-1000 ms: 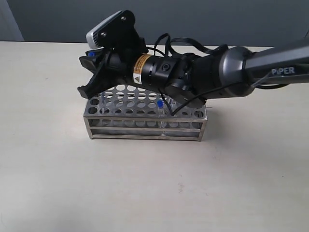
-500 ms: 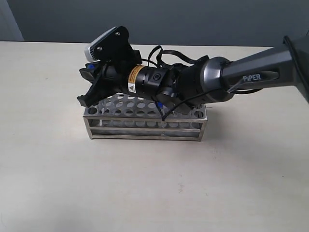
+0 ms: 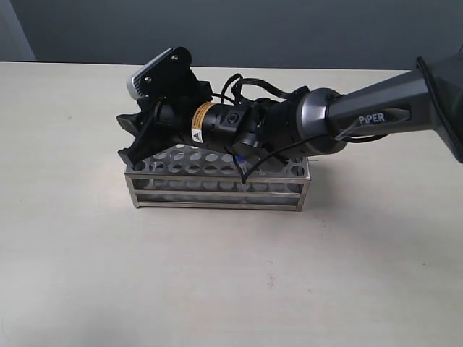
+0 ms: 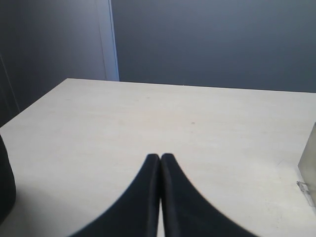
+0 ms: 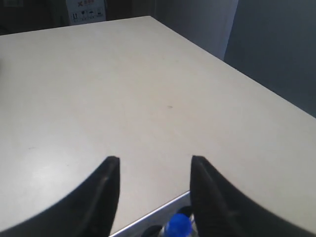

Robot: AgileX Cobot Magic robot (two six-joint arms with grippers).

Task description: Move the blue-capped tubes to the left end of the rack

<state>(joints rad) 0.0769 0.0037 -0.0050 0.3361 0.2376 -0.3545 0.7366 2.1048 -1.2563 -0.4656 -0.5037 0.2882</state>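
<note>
Blue-capped tubes lie mostly hidden beneath the right arm.

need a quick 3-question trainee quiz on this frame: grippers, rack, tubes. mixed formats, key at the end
1. True or false: the left gripper is shut with nothing between its fingers.
2. Multiple choice: in the exterior view, over which part of the rack does the right gripper hang? A) the left end B) the middle C) the right end
3. Fill in: in the right wrist view, the tube cap that shows between the open fingers of the right gripper is ___ in colour.

Key: 1 true; 2 A; 3 blue
</note>
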